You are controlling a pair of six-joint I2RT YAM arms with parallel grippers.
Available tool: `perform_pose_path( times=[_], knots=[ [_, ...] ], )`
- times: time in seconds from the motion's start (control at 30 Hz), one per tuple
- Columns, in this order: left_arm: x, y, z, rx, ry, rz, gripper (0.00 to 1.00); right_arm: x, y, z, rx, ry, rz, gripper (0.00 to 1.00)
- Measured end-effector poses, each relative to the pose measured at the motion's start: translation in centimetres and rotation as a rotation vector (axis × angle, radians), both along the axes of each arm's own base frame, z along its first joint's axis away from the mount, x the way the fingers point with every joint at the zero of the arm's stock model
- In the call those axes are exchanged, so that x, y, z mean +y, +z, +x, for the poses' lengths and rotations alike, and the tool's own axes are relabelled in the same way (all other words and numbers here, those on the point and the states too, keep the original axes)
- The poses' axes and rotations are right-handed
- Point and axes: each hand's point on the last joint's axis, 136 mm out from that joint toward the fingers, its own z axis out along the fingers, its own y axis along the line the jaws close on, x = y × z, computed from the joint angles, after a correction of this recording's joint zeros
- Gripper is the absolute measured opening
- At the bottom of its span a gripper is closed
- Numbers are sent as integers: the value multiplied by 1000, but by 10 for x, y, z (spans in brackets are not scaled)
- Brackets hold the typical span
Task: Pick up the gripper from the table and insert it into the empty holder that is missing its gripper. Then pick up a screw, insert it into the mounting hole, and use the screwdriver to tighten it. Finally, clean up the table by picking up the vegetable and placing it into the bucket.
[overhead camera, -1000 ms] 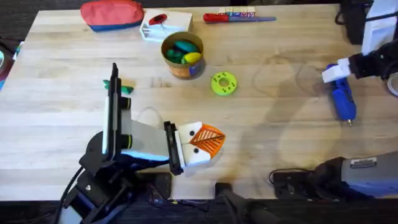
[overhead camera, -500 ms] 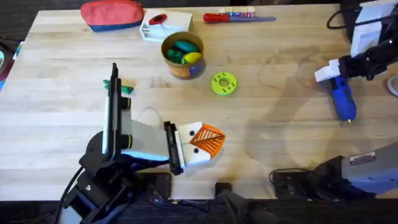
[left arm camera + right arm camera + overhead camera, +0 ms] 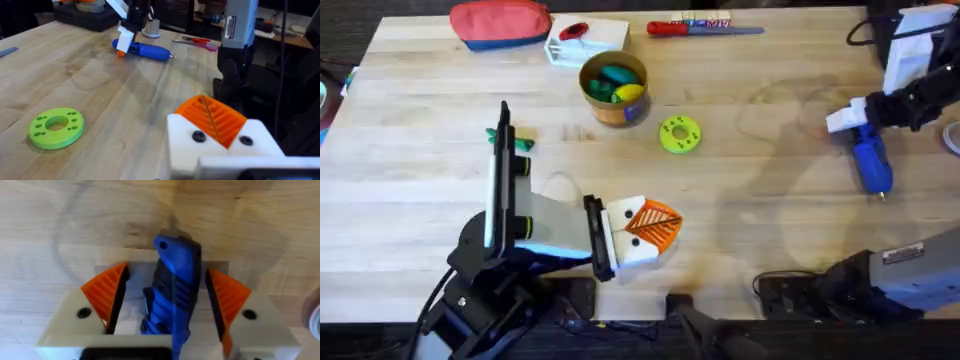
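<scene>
On the far left of the table point(image 3: 770, 230), at the back, lies a red pouch point(image 3: 500, 22). A bit nearer sits the vegetable point(image 3: 523, 144), a small dark green bean. It lies on the wood, just beside the upright part of the left arm and well apart from the bucket. The left gripper point(image 3: 660, 228) rests low near the front edge. Its two orange pads are pressed together, and I can see nothing between them. It has not moved in the last second. Going on, the bucket point(image 3: 613, 88) stands at the back with some toys inside it, and a white box point(image 3: 588, 40) sits behind it. A lime green ring point(image 3: 680, 134) lies just to the right of the bucket. A red-handled knife lies along the back edge. Far to the right is the screwdriver point(image 3: 871, 165), the fat blue one. It lies flat with its metal tip pointing to the front. The right gripper point(image 3: 855, 120) is at its back end. A second ago this gripper was a little more to the right, and now it has slid over and stopped. In the wrist view its orange pads point(image 3: 107, 294) stand wide apart, one on each side of the blue body, and there is a clear gap on one side. So I think the grip has not closed yet and squeezing comes next. The bean has not been cleaned up.
</scene>
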Motion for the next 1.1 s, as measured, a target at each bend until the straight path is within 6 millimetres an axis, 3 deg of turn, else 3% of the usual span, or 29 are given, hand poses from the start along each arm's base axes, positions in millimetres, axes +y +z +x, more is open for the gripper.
perform_pose_path(
  times=[0.2, 0.5, 0.7, 0.9, 1.03, 1.1],
  knots=[
    [0, 0, 0, 0, 0, 0, 18, -1, 0, -3, 1, -10, 15, 808],
    [0, 0, 0, 0, 0, 0, 18, -3, 1, -6, 10, -20, 31, 797],
    [0, 0, 0, 0, 0, 0, 18, -3, 1, -7, 21, -22, 32, 670],
    [0, 0, 0, 0, 0, 0, 18, -6, 2, -4, 11, -19, 23, 401],
    [0, 0, 0, 0, 0, 0, 18, -9, 2, -4, 11, -20, 7, 98],
    [0, 0, 0, 0, 0, 0, 18, -10, 2, -5, 14, -26, 8, 18]
  ],
)
